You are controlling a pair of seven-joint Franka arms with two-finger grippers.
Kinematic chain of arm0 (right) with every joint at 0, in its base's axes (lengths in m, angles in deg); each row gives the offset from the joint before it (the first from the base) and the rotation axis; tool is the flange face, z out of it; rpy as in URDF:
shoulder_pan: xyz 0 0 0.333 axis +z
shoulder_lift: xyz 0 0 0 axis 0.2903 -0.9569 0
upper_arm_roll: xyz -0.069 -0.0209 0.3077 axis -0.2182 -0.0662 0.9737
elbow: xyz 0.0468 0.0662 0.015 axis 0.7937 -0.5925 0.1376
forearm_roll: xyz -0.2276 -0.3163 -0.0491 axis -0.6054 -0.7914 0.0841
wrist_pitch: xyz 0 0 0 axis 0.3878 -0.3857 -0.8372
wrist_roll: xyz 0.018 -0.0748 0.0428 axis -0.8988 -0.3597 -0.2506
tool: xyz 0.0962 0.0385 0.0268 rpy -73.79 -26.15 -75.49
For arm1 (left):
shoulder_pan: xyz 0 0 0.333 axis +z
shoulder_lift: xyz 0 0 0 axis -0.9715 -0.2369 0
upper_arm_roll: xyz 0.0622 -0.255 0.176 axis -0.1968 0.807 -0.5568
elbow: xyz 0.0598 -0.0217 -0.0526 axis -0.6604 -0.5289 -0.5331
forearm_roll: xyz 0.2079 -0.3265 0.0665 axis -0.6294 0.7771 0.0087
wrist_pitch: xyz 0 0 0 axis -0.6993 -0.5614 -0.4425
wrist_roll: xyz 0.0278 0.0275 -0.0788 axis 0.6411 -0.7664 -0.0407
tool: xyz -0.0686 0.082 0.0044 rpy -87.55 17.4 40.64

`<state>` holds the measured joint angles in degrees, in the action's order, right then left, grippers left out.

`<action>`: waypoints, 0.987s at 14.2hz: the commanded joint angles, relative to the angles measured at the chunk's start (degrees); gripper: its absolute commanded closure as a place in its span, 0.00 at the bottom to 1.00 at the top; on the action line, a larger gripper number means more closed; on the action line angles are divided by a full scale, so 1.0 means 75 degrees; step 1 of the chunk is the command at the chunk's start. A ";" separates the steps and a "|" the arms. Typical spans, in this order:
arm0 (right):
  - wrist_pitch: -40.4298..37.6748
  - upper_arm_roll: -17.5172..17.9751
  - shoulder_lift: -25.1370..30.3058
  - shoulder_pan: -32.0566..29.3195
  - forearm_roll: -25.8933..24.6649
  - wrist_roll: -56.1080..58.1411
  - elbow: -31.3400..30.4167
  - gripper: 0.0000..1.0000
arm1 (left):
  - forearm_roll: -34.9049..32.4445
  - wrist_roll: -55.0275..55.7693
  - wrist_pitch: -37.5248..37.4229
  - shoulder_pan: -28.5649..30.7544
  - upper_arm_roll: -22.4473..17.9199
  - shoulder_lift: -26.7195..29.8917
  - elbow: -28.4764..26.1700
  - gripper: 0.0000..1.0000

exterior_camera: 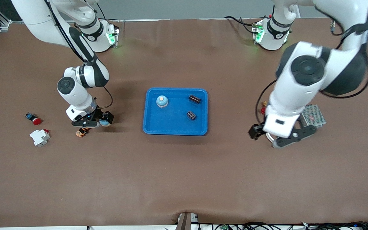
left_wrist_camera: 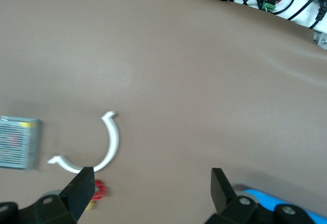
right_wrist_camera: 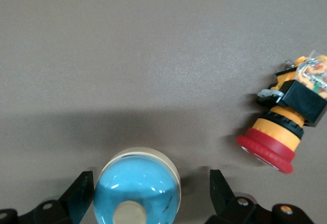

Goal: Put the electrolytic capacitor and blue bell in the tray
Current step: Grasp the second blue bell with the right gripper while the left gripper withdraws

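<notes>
While the right pincer (right_wrist_camera: 145,196) stands apart around the round blue bell with cream rim (right_wrist_camera: 138,185) on the brown desk (exterior_camera: 184,179), it should close centred; the left pincer (left_wrist_camera: 148,188) is moving, open; the shallow bright-blue plastic tray (exterior_camera: 175,131) already holds capacitors.

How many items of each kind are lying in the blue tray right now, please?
blue bell: 1
electrolytic capacitors: 2
Total in the tray: 3
</notes>
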<state>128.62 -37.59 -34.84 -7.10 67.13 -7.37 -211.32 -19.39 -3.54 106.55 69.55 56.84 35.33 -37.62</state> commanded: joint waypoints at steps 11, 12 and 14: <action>-0.0448 0.0110 0.0297 0.0863 -0.0002 -0.1724 0.0072 1.00 | 0.0478 -0.2852 -0.2109 0.0980 0.0029 0.2003 -0.0234 0.00; -0.0625 0.0110 0.0390 0.1038 -0.0002 -0.2052 0.0142 1.00 | 0.0629 -0.3004 -0.2225 0.0981 -0.0005 0.2074 -0.0246 0.00; -0.1069 0.0110 0.0531 0.1344 -0.0002 -0.2545 0.0352 1.00 | 0.0760 -0.3193 -0.2355 0.0946 -0.0099 0.2342 -0.0467 0.00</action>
<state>124.39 -36.63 -33.38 1.15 67.16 -22.59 -209.62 -15.31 -25.17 89.54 76.36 56.73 49.43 -38.04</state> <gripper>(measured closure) 0.313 0.000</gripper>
